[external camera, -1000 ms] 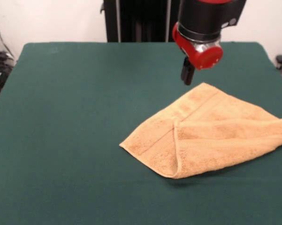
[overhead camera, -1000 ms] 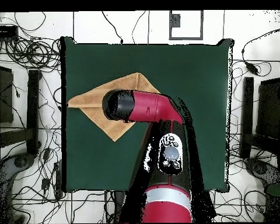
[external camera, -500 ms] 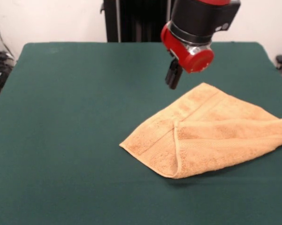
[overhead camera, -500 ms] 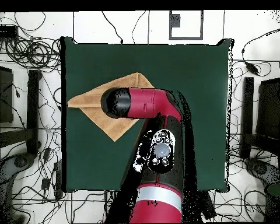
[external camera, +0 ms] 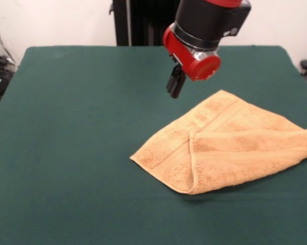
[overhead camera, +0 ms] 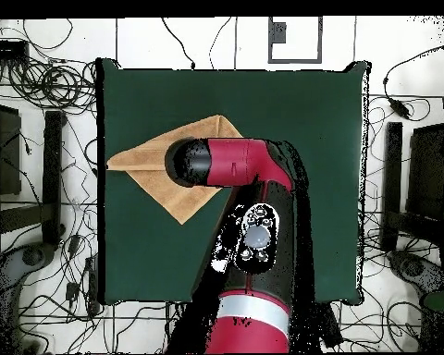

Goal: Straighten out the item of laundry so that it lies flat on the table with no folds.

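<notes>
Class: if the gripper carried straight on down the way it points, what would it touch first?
Probably the towel, near its left edge in the front view; depth is unclear, so the gripper might touch the bare green table instead.

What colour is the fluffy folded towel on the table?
The small terry towel is orange-tan, seen best in the front view.

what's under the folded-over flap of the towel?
More towel: the upper flap is doubled over a lower layer, whose banded edge shows at the left. Below that is the green table. Anything between the layers is covered. The claw hangs above the table, not touching the towel.
</notes>
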Robot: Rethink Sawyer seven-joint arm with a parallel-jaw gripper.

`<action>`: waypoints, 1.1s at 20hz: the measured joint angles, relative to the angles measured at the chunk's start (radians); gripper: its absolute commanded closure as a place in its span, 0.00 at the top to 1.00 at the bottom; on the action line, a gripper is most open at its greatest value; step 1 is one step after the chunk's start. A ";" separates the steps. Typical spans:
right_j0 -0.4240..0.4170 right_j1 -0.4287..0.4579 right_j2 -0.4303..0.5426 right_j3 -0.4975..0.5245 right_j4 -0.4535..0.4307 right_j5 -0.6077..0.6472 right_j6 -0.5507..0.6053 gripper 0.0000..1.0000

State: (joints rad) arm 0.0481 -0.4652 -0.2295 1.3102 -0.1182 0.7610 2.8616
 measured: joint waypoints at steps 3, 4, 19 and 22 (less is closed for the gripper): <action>0.000 0.000 -0.009 0.000 0.000 0.000 0.000 0.00; 0.000 0.000 -0.011 0.000 -0.001 0.000 0.000 0.00; 0.000 0.000 -0.017 -0.001 -0.001 0.000 0.000 0.00; 0.000 0.000 -0.017 -0.001 -0.001 0.000 0.000 0.00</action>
State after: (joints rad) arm 0.0485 -0.4652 -0.2467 1.3092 -0.1192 0.7610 2.8616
